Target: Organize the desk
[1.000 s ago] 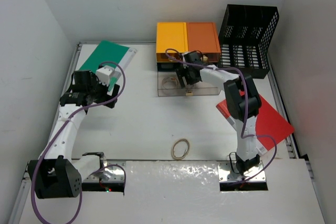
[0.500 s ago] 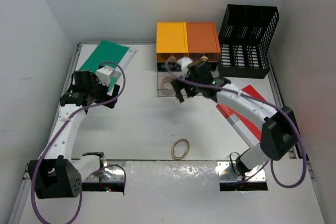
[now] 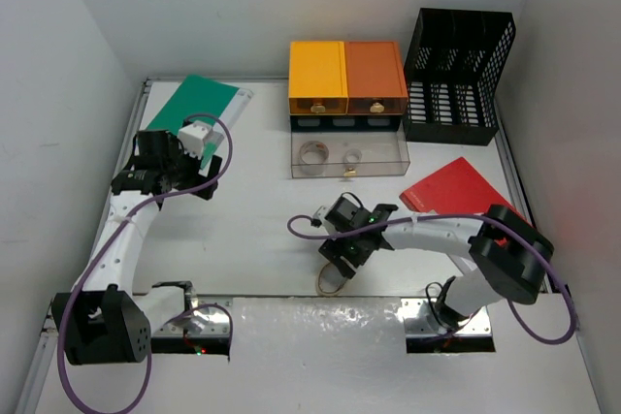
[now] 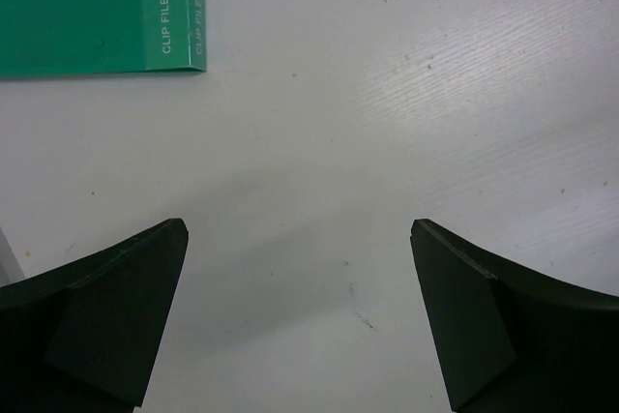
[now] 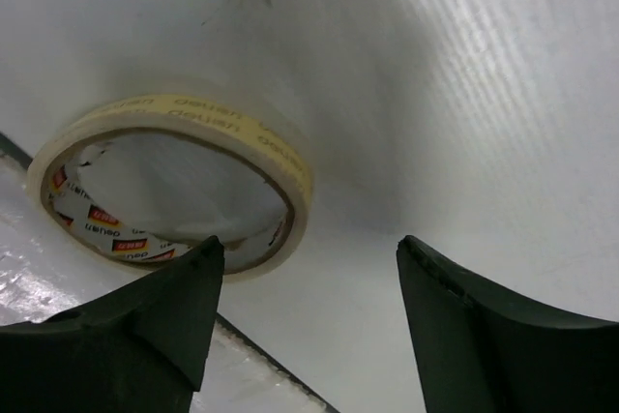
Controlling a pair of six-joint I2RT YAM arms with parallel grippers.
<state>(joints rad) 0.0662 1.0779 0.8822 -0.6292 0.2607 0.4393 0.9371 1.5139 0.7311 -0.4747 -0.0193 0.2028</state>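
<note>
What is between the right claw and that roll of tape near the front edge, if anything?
Nothing visible. The right gripper hangs open just above the roll of tape, one finger over its rim; around them lies only bare desk.

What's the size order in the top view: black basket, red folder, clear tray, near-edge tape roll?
1. black basket (tall, so nearer the camera, which inflates it)
2. red folder, partly covered
3. clear tray
4. tape roll, partly hidden, clearly smallest
</note>
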